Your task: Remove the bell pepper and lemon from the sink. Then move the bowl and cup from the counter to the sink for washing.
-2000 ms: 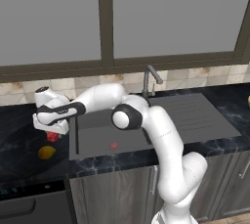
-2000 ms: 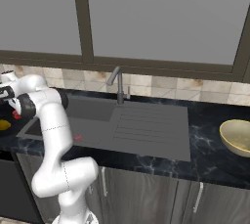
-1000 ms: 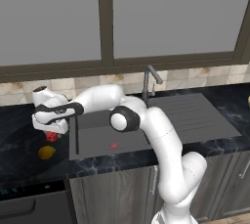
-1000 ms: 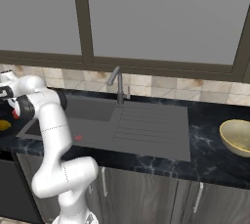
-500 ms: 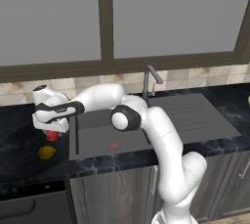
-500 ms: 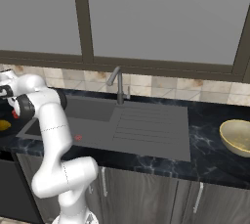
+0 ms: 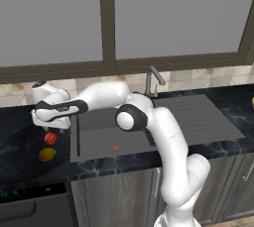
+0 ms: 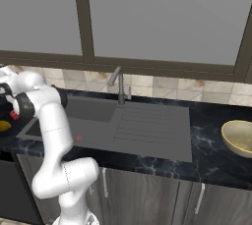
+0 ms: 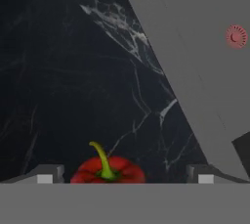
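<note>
End effector point(image 9: 125, 175): we see jaws apart, nothing held, over pepper point(image 7: 50, 138).
Pepper: on counter point(image 7: 20, 156), left of sink point(image 7: 163, 127).
Lemon point(image 7: 47, 154): just beside pepper.
Bowl point(image 8: 239, 138): far right.

Grey wall cabs point(image 7: 59, 18) w/ dark frames, beige tile backsplash point(image 8: 162, 85), grey base cabs point(image 8: 147, 189).

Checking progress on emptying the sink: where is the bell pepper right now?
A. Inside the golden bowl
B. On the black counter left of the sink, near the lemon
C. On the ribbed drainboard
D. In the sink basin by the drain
B: the bell pepper lies on the black counter left of the sink, just beyond the lemon, under the open gripper.
</note>
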Motion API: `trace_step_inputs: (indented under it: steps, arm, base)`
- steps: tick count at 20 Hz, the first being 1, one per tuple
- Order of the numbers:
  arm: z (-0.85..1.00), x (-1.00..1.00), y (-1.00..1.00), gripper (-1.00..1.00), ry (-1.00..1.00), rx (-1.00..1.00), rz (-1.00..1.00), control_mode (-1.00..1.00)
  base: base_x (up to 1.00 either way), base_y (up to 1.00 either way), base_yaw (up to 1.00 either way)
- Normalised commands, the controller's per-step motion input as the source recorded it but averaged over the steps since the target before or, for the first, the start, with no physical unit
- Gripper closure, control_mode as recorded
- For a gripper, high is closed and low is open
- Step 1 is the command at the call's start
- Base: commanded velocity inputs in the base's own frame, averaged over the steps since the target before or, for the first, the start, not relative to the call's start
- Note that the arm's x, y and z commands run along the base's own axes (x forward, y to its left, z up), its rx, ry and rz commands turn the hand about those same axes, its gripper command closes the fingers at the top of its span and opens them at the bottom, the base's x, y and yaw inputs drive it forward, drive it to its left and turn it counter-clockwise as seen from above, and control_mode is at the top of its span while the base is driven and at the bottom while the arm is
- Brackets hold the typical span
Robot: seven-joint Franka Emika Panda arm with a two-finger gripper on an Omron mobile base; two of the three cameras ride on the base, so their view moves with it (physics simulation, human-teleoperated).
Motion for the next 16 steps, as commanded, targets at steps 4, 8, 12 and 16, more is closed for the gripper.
trace_step_inputs:
  steps: [4, 8, 12, 16]
  arm:
    - [0.32, -0.21, -0.20, -1.00, -0.08, 0.00, 0.03, -1.00]
    - [0.22, -0.35, -0.36, -1.00, 0.00, 0.00, 0.00, -1.00]
    - [0.19, -0.38, -0.44, -1.00, 0.00, 0.04, 0.00, -1.00]
    - [0.17, -0.41, -0.51, -1.00, 0.00, 0.09, 0.00, -1.00]
  base:
    - [0.00, 0.00, 0.00]
    - [0.00, 0.00, 0.00]
    - [0.00, 0.00, 0.00]
    - [0.00, 0.00, 0.00]
